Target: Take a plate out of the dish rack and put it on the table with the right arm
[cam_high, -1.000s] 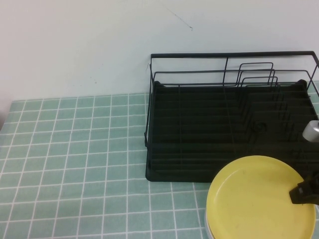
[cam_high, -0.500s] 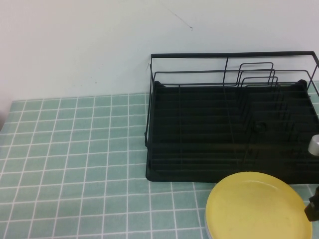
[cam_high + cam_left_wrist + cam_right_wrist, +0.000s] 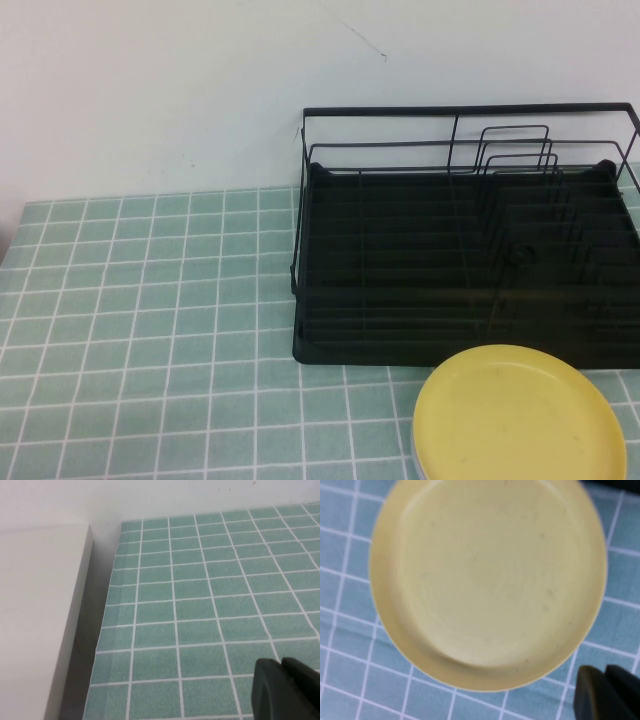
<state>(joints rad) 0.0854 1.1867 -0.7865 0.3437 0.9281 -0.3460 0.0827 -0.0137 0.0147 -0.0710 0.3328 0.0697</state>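
At five o'clock on the worktop (image 3: 150,330), the plate (image 3: 518,412) lies flat before the empty dish rack (image 3: 465,240), placement apparently done. Right gripper (image 3: 606,692) hovers beside the plate, fingers narrow, holding nothing; next comes retreat. Left gripper (image 3: 286,690) hangs parked, fingers nearly together.

plate (image 3: 518,412) on table (image 3: 150,330), before dish rack (image 3: 465,240)

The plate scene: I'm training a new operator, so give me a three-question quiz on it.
1. True or false: the plate stands in the rack.
2. Which pincer hangs over the plate? A) left B) right
3. Fill in: the plate lies on the ____.

Key: 1 false; it lies flat in front of the rack. 2 B; the right pincer is shut and holds nothing, while the left pincer, also shut, is over bare tiles. 3 table.
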